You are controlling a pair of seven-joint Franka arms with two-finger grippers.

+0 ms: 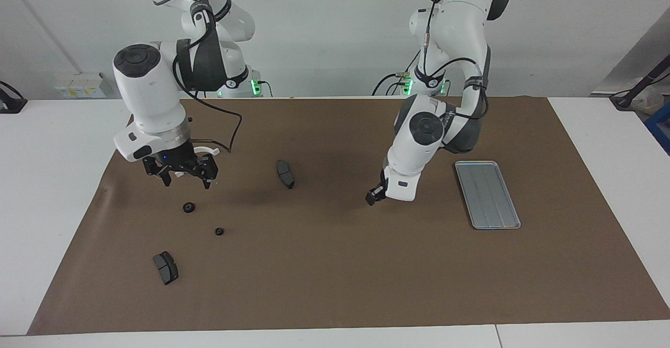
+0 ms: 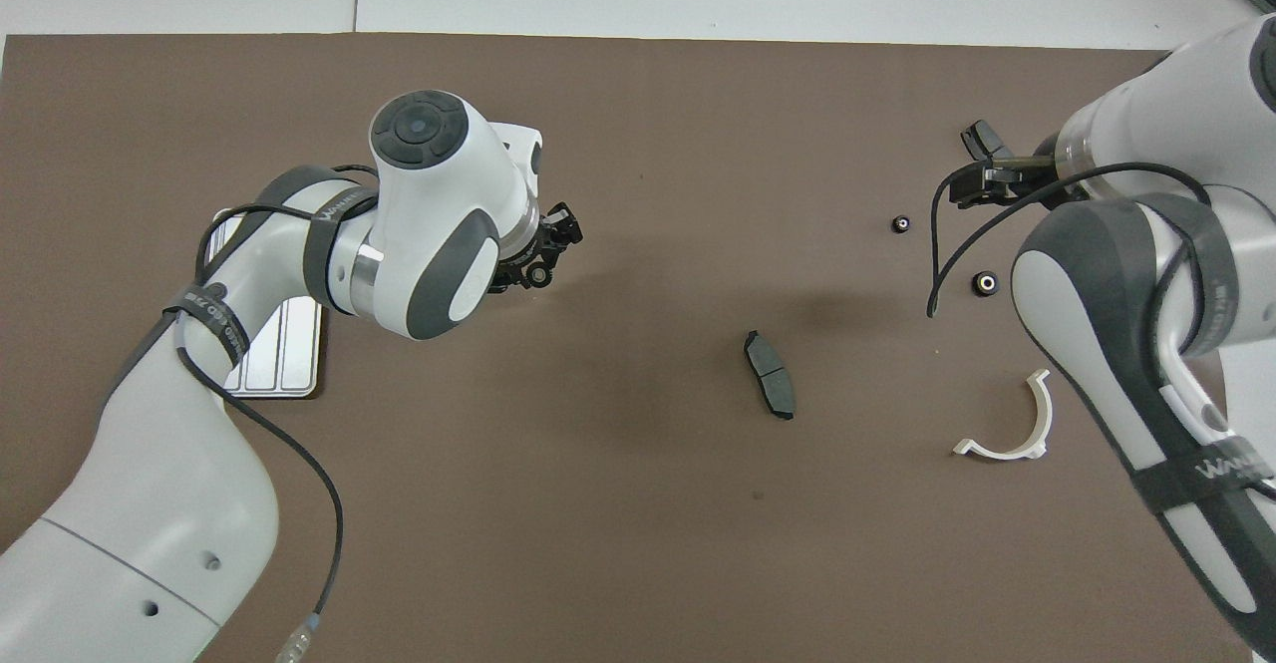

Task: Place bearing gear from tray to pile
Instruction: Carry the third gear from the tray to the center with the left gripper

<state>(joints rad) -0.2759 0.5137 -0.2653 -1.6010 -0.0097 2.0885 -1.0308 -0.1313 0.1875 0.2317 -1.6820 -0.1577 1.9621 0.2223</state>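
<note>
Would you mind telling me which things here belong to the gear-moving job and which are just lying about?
In the job: tray; left gripper shut on gear; pile: gears, pads, white bracket; right gripper, open, high over the two small gears.
Lying about: brown mat; white boxes by the wall.

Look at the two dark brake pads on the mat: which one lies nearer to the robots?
The brake pad near the mat's middle lies nearer; the other brake pad lies farther out, at the right arm's end, past the two small gears.
</note>
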